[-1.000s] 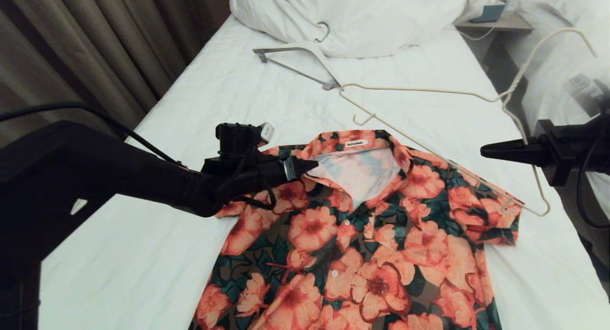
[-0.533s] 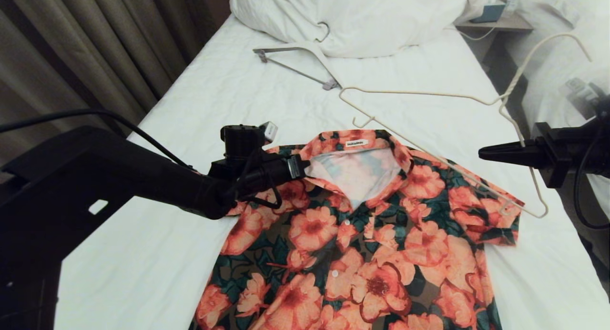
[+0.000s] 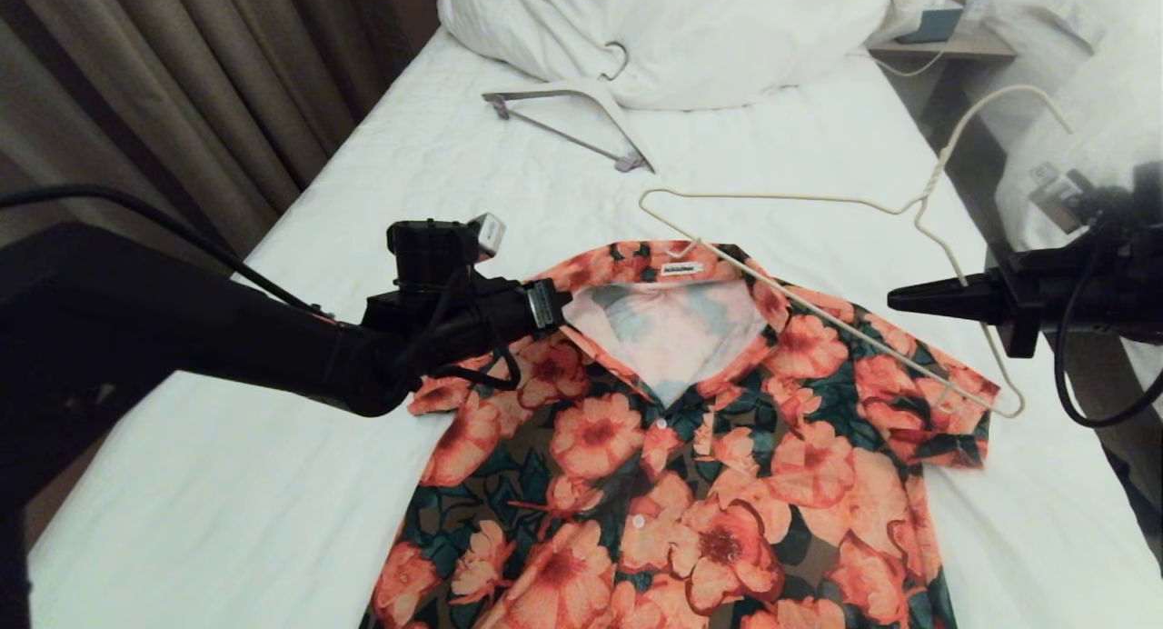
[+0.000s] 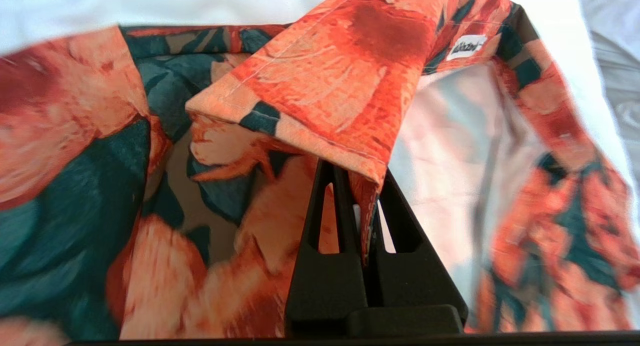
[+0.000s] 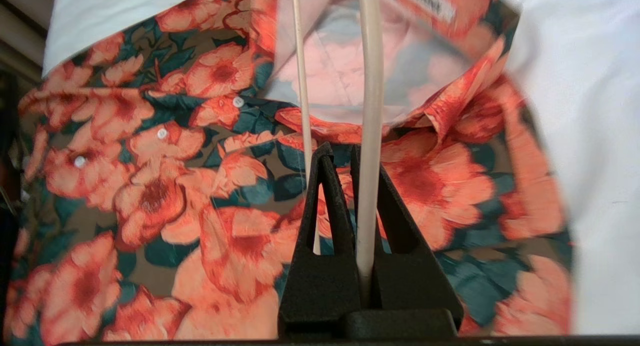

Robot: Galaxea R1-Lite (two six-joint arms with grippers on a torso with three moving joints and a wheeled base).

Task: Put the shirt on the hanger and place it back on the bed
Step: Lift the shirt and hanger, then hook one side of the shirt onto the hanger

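Note:
The flowered shirt [image 3: 709, 447] lies face up on the bed [image 3: 454, 184] with its neck open and its white label showing. My left gripper [image 3: 559, 304] is shut on the left edge of the collar and holds it slightly raised. The left wrist view shows the shirt's collar [image 4: 367, 201] pinched in the left gripper [image 4: 362, 186]. My right gripper [image 3: 895, 297] hovers over the shirt's right shoulder, shut on the cream wire hanger [image 3: 790, 199]. The hanger's far end sits at the collar beside the label, and its hook points up to the right. In the right wrist view the hanger wire [image 5: 371, 86] runs out of the right gripper [image 5: 357, 166].
A thicker white hanger with a grey bar [image 3: 581, 97] lies against the pillow [image 3: 690, 29] at the head of the bed. Curtains [image 3: 182, 93] hang along the left. A nightstand [image 3: 945, 43] and a second bed [image 3: 1072, 111] are at the right.
My left gripper has closed on the collar edge and drawn it left and up, widening the neck. The right gripper has lowered the hanger a little.

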